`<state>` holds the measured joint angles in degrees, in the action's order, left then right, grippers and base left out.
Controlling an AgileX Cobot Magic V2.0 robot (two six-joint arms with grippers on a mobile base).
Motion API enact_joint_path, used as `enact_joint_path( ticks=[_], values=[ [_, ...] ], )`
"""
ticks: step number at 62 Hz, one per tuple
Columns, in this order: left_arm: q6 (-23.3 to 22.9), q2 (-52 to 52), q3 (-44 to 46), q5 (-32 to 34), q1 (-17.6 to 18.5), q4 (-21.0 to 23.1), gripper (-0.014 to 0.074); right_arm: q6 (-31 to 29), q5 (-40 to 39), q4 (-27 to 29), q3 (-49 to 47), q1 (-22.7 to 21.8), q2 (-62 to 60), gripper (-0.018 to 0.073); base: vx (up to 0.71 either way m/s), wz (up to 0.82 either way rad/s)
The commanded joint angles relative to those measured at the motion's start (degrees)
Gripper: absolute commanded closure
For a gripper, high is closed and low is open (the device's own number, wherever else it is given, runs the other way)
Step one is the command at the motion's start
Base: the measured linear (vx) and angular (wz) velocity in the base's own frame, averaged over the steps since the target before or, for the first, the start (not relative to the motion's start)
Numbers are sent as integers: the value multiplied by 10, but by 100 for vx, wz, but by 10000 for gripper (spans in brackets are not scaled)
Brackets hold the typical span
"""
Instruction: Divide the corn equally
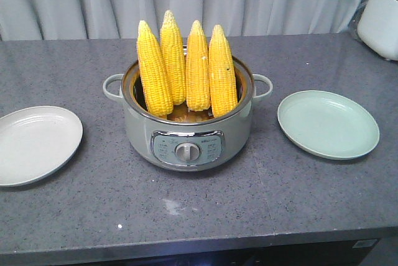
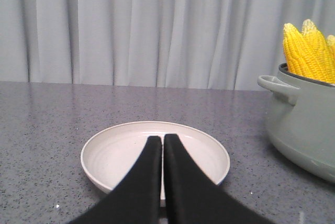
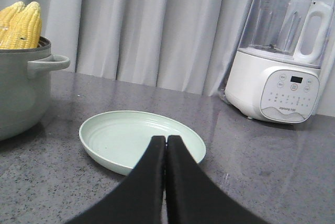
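Several yellow corn cobs (image 1: 186, 67) stand upright, tips up, in a pale green cooking pot (image 1: 186, 135) at the counter's middle. Their tops also show in the left wrist view as corn (image 2: 309, 51) and in the right wrist view as corn (image 3: 21, 24). A white plate (image 1: 37, 145) lies left of the pot and a pale green plate (image 1: 328, 123) lies right of it; both hold nothing. My left gripper (image 2: 162, 139) points level, shut, short of the near rim of the white plate (image 2: 110, 153). My right gripper (image 3: 166, 139) points level, shut, short of the near rim of the green plate (image 3: 120, 135). Neither gripper shows in the front view.
A white blender-like appliance (image 3: 282, 56) stands at the back right of the grey stone counter (image 1: 199, 216), seen also as the appliance (image 1: 380, 17). The pot's side handles (image 1: 112, 86) stick out toward each plate. A grey curtain hangs behind.
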<state>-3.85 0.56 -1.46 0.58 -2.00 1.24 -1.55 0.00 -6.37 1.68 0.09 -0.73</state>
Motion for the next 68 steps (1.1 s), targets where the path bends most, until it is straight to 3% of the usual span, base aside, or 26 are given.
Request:
enact_joint_path(
  ticks=[1, 68],
  values=[
    [-7, 10, -2, 43, 0, 1, 603, -2, -43, -4, 6, -4, -2, 564, 0, 0],
    [-7, 10, -2, 43, 0, 1, 603, -2, -43, -4, 6, -4, -2, 564, 0, 0]
  ],
)
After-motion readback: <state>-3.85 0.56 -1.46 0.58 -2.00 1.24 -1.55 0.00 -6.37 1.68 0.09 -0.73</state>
